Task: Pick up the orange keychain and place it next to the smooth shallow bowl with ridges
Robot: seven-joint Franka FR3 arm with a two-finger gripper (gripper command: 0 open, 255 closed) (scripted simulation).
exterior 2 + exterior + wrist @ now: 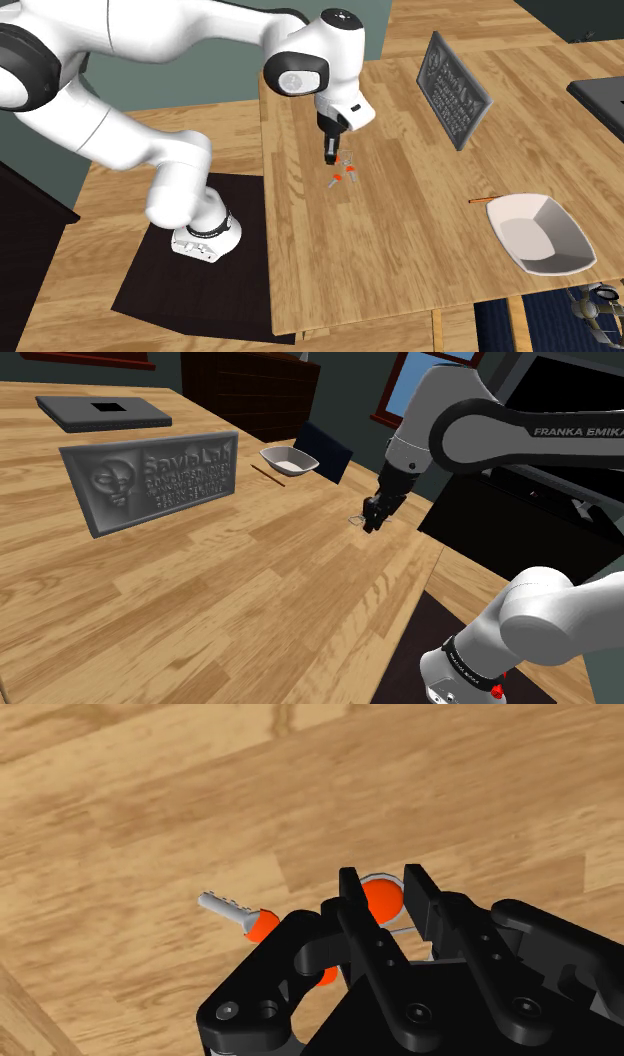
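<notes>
Lettering showing on the arm and on a grey plaque

The white arm (470, 422) is carrying the brand FRANKA EMIKA in light capitals on a dark band along its upper link in the shoulder view. The grey plaque (150, 477) is showing raised lettering beside a round emblem. Its large top line is reading roughly as "SavioLab", though the middle letters are blurring together, and the smaller lines beneath are coming out too fine to read. In the second exterior view the plaque is showing its relief face at an angle, with no word coming through legibly.
</notes>
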